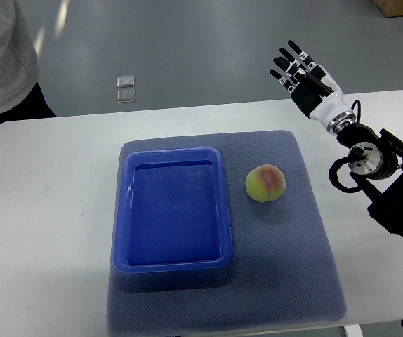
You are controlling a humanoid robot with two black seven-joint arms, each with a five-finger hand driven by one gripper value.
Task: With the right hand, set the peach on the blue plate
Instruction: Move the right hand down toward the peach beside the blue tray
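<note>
Peach is seen in the top view lying on the grey mat, just beside the right wall of the blue plate but not touching it; the plate, which looks more like a shallow rectangular tray, holds nothing. The right hand is raised beyond the far edge of the mat, well apart from the fruit; its fingers are spread wide and nothing is held by them. The left hand is not seen anywhere in this view.

The step in hand is judged to be the approach, since no grasp is made yet; for the next move the hand must be brought down and toward the robot until it is over the peach, and the fingers must be closed around its round body before it can be lifted across the tray wall; a round fruit may roll if it is pushed from one side only.

At the top left a person's grey sleeve is cut off by the frame; two small clear objects on the floor cannot be identified; the right arm is partly cut by the right edge.
</note>
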